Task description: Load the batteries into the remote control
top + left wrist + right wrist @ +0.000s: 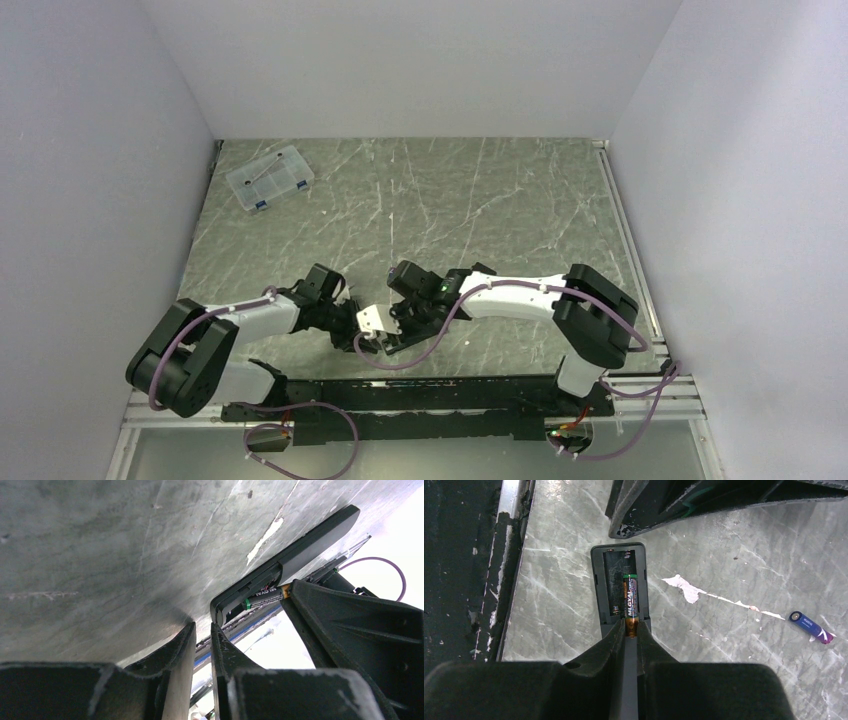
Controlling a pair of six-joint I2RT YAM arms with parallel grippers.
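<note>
The remote control lies flat on the table with its battery bay open. My right gripper is shut on the gold end of a dark battery, which is tilted, its green end in the bay's right slot and its gold end still raised. The left slot looks empty. The blue-banded battery lies loose on the table to the right. My left gripper is shut with only a thin slit and holds nothing. It sits just off the remote's near end, and I cannot tell if it touches. In the top view both grippers meet and hide the remote.
A clear plastic compartment box sits at the table's far left corner. The black base rail runs along the near edge, close in front of the remote. A white scuff marks the marbled tabletop.
</note>
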